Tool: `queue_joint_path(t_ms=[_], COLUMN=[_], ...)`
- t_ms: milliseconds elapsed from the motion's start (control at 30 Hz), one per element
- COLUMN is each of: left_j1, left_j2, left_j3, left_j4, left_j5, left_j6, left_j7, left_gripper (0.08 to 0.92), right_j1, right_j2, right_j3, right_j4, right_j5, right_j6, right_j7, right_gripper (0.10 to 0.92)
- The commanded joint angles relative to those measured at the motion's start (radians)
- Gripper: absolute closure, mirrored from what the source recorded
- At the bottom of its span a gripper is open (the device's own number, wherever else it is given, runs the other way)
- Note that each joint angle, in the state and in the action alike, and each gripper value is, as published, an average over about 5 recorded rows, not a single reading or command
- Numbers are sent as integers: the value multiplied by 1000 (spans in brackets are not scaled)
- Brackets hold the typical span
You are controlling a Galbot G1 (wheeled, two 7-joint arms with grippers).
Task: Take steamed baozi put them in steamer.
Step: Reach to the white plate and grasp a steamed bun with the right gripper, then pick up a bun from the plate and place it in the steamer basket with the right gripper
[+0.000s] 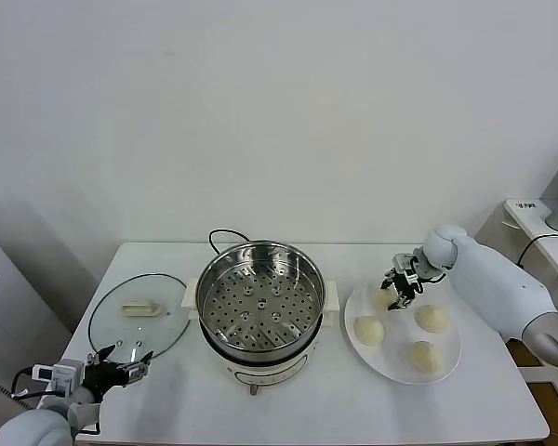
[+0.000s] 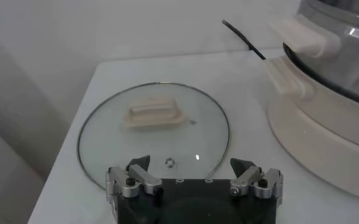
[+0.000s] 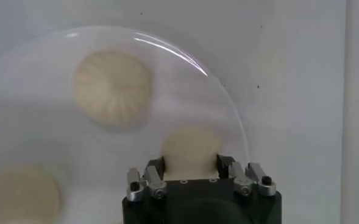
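Before you, a white table [image 1: 288, 413] carries the steamer [image 1: 259, 302] at centre, a glass lid [image 1: 138, 314] left of it, a white plate [image 1: 391, 367] right.

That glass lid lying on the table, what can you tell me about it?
The glass lid is a round, clear disc with a thin metal rim and a cream block handle on top. It lies flat on the white table, handle up, left of the steamer and apart from it. The left tool hovers open at its near edge; nothing grips it.
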Motion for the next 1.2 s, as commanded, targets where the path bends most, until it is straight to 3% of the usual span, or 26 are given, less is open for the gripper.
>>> queue_joint_path(t_ms=[33,333,600,1000,1200], left_j1=[1,-2,-6,-7,-6], left_j2=[1,7,8,14,18], left_j3=[-2,3,11,15,17], left_j4=[-3,-10,-10,-8,-8], left_j5=[0,1,2,6,8], left_j6=[3,7,7,5,4], left_j7=[-3,-4,-3,-2,-1], left_gripper=[177,177,177,177,177], right_j1=[87,461,613,586,544], right_j2=[-44,-94,73,356,405], right_j3=[-97,-334,-356,-295,-265], right_j4=[91,272,195,66,80], right_j5=[98,293,377,332,235], right_j6=[-15,57,295,710,779], right_j7=[-16,-98,-191,-242,-237], right_gripper=[557,558,550,550,548])
